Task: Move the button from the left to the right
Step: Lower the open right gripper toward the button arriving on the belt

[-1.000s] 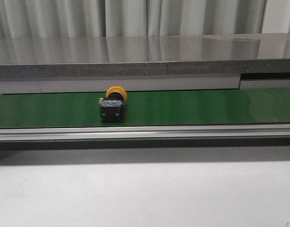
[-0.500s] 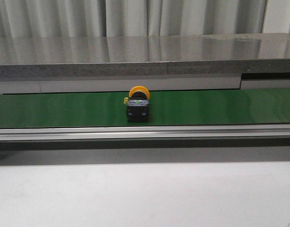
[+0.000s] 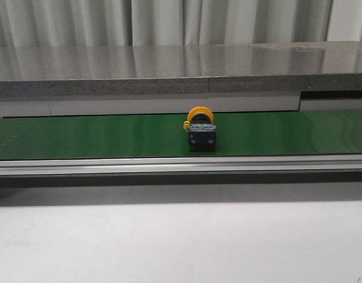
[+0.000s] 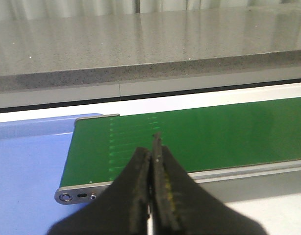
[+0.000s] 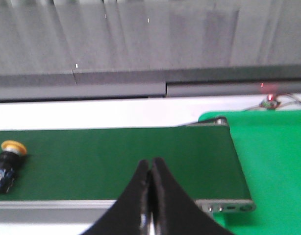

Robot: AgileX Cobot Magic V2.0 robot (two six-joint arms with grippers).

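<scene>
Button (image 3: pixel 201 136) sits on green belt (image 3: pixel 81 135), roughly mid-length in front view, nearer the belt's front edge than the rear; free of both arms

Key relation: in right wrist view button (image 5: pixel 6 165) lies well off to one side of right gripper (image 5: pixel 151 169), far down the belt from the belt's end roller (image 5: pixel 220 121). Left wrist view shows only the belt's other end (image 4: pixel 91 147) and a blue pad (image 4: pixel 28 156) beside it – no button there. Judgement: right arm is the nearer one for a pick

Long axis: body-to-head line runs across the belt, yellow-orange head toward rear edge, dark boxy body toward front. Seems to lie on its side, can't be sure

Claws: left gripper (image 4: pixel 153 159) fingers pressed together, nothing between. Right gripper same – tips together, empty

Materials: head round, smooth plastic, mushroom-like; body blocky, dark grey-black, tiny green mark on the near face. Belt matte green, framed by brushed metal rail (image 3: pixel 181 165) along the front. Speckled grey stone-look ledge (image 3: pixel 169 71) behind, glossy top. Green mat (image 5: pixel 273 161) past belt's end on right arm's side
</scene>
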